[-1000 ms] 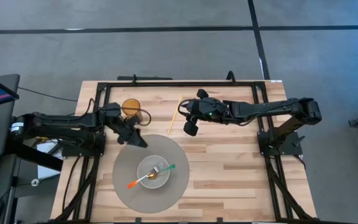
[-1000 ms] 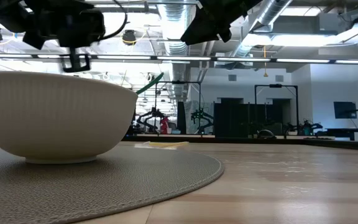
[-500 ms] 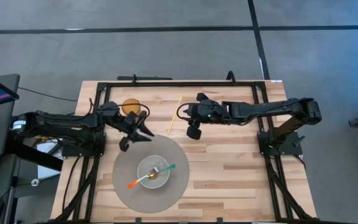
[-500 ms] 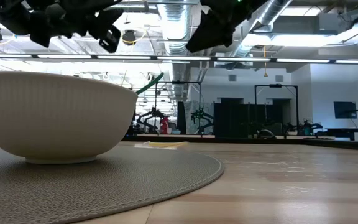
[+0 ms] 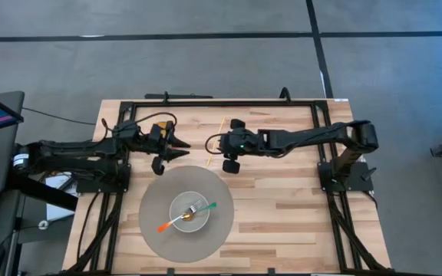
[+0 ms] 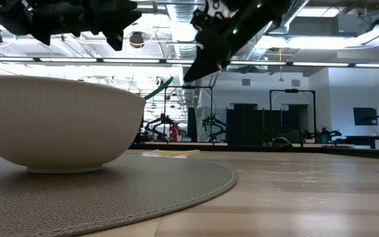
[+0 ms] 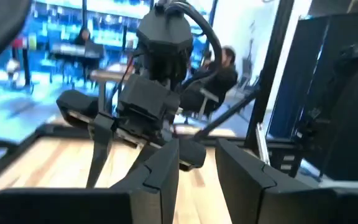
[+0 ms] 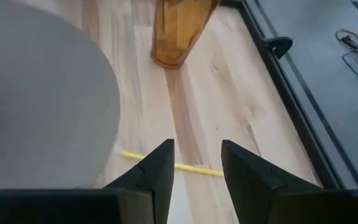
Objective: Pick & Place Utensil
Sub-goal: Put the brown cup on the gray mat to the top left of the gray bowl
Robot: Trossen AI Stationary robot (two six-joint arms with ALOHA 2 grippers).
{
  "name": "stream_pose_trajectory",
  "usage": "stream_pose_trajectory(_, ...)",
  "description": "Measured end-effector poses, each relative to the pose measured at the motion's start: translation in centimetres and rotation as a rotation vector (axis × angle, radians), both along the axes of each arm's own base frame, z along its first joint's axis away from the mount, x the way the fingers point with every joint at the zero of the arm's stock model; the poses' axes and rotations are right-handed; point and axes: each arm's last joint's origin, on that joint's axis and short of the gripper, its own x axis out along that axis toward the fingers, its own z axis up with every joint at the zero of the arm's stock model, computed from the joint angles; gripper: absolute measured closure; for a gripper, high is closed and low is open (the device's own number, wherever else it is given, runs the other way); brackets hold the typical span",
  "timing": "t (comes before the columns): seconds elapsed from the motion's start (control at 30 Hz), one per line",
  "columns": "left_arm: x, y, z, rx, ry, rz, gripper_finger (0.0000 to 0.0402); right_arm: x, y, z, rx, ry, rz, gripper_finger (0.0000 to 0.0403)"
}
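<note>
A white bowl (image 5: 189,212) (image 6: 58,122) stands on a round grey mat (image 5: 159,230) and holds an orange-handled utensil (image 5: 164,225) and a green-handled one (image 5: 206,207). A thin yellow stick (image 5: 216,136) (image 8: 194,168) lies flat on the wood beyond the mat's far edge. My right gripper (image 5: 215,146) (image 8: 194,163) hangs open above the stick, slanting down, a finger on either side of it and clear of it. An amber cup (image 8: 179,31) stands upright farther left. My left gripper (image 5: 181,151) (image 7: 196,163) is open, held in the air beside the cup, pointing at the right gripper.
A black frame (image 5: 221,102) runs along the table's far edge and down both sides. The mat's edge (image 8: 114,118) lies close to the stick. Bare wood (image 5: 282,207) stretches right of the mat. People sit in the room beyond the table (image 7: 219,68).
My left gripper has drawn back from the mat's far-left edge toward the cup and turned until it points toward the table's right. My right gripper has moved left and now stands over the yellow stick. The bowl and its utensils have stayed put.
</note>
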Motion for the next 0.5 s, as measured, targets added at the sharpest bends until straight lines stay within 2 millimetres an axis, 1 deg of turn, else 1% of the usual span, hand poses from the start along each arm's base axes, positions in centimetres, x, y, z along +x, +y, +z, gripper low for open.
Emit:
stream_pose_trajectory(0.07, -0.2, 0.3, 0.6, -0.020, 0.077, 0.021, 0.0295, 0.3, -0.2, -0.4, -0.013, 0.040, 0.005, 0.0277)
stream_pose_trajectory(0.13, -0.4, 0.4, 1.6, -0.040, 0.156, 0.080, 0.0295, 0.6, -0.2, -0.1, -0.014, 0.047, 0.003, 0.0277)
stream_pose_trajectory(0.2, -0.5, 0.5, 3.0, -0.027, 0.204, 0.156, 0.0295, 0.8, -0.3, 0.6, -0.018, 0.036, -0.003, 0.0277)
stream_pose_trajectory(0.3, -0.8, 0.7, 5.4, 0.059, 0.266, 0.242, 0.0295, 0.6, -0.4, 1.4, -0.020, 0.013, -0.027, 0.0277)
stream_pose_trajectory(0.37, -1.4, 0.7, 6.5, 0.077, 0.364, 0.298, 0.0295, 0.5, -0.4, 2.3, -0.001, -0.031, -0.054, 0.0277)
stream_pose_trajectory(0.43, -2.0, 0.8, 6.9, 0.073, 0.502, 0.360, 0.0295, 0.1, -0.4, 3.0, 0.025, -0.058, -0.075, 0.0277)
stream_pose_trajectory(0.5, -2.9, 0.8, 6.6, 0.080, 0.644, 0.418, 0.0295, 0.0, -0.4, 3.1, 0.045, -0.071, -0.086, 0.0277)
